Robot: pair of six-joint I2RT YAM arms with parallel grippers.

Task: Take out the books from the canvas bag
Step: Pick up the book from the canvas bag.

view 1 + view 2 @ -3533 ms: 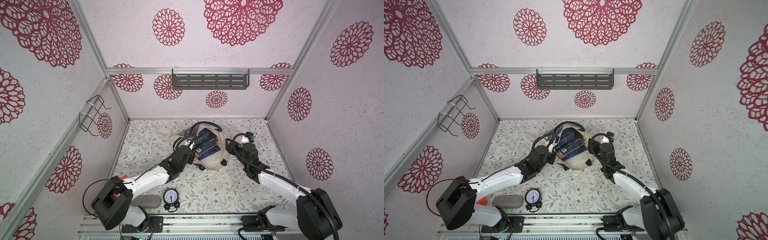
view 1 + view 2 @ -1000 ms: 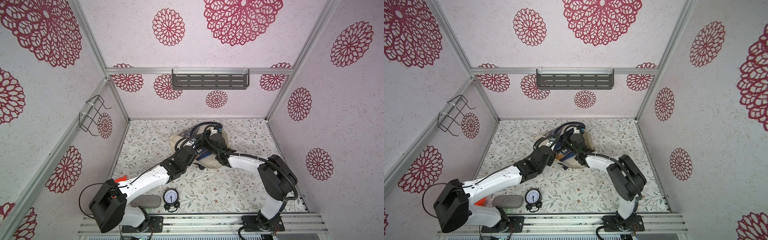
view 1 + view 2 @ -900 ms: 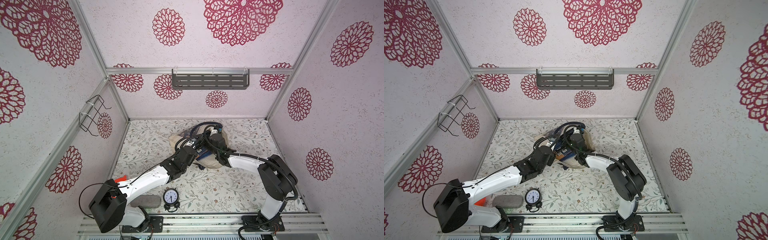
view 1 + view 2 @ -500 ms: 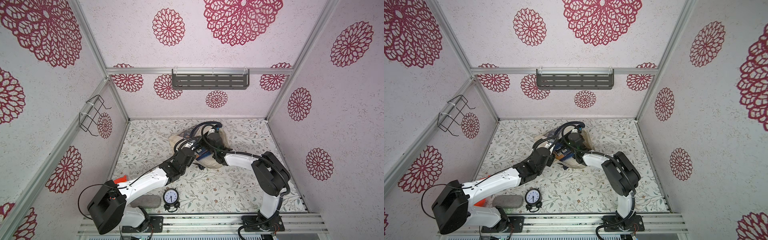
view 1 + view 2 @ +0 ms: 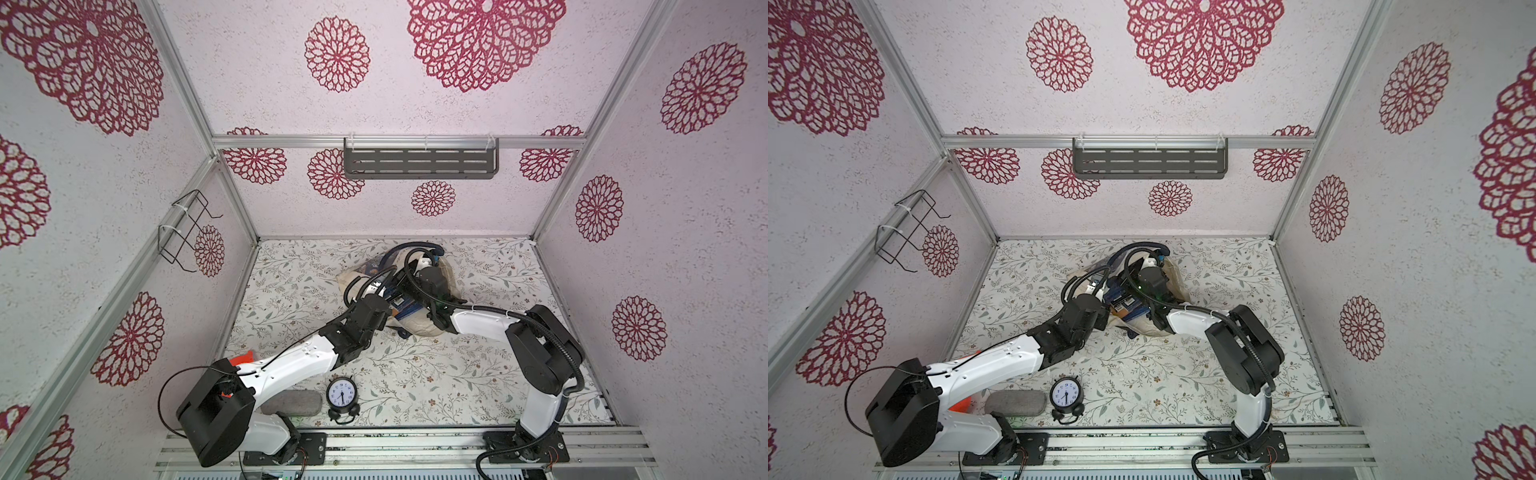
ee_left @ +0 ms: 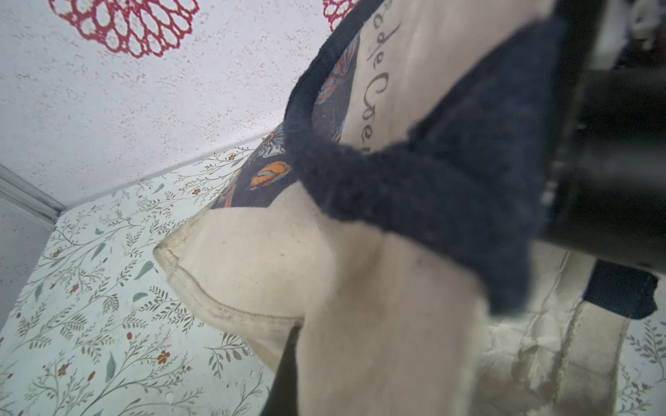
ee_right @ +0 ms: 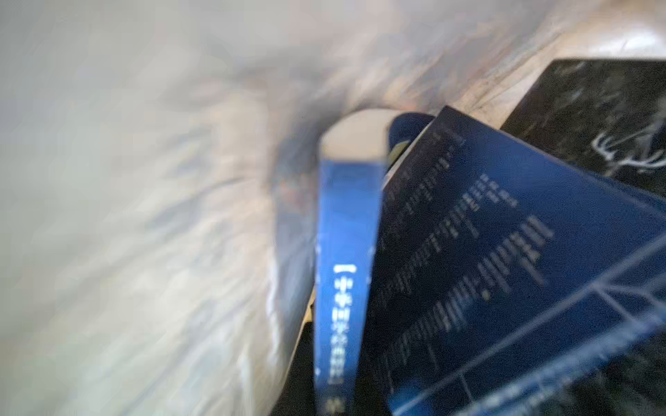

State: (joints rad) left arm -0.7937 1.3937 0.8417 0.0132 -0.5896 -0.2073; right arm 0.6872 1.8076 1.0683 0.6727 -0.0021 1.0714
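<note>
The cream canvas bag [image 5: 419, 328] [image 5: 1154, 328] lies at the back middle of the table, with dark navy books [image 5: 405, 305] [image 5: 1128, 305] showing in its mouth. My left gripper [image 5: 385, 291] [image 6: 342, 396] is shut on the bag's cream fabric beside a navy strap [image 6: 414, 187]. Only one dark finger [image 6: 284, 374] shows past the cloth. My right gripper [image 5: 409, 291] [image 7: 335, 396] reaches into the bag's mouth and is shut on the spine of a blue book [image 7: 346, 234]. Beside that book lie a navy cover with pale text [image 7: 504, 252] and a black book [image 7: 594, 119].
A black alarm clock [image 5: 341, 395] and a grey oblong pad [image 5: 291, 402] sit near the front edge by the left arm's base. A wire rack [image 5: 183, 232] hangs on the left wall. A grey shelf [image 5: 419, 163] is fixed to the back wall.
My right arm has swung from the bag's right side into its mouth, gone a little deeper, and its jaws have closed on the blue book. The left gripper has kept its hold.
</note>
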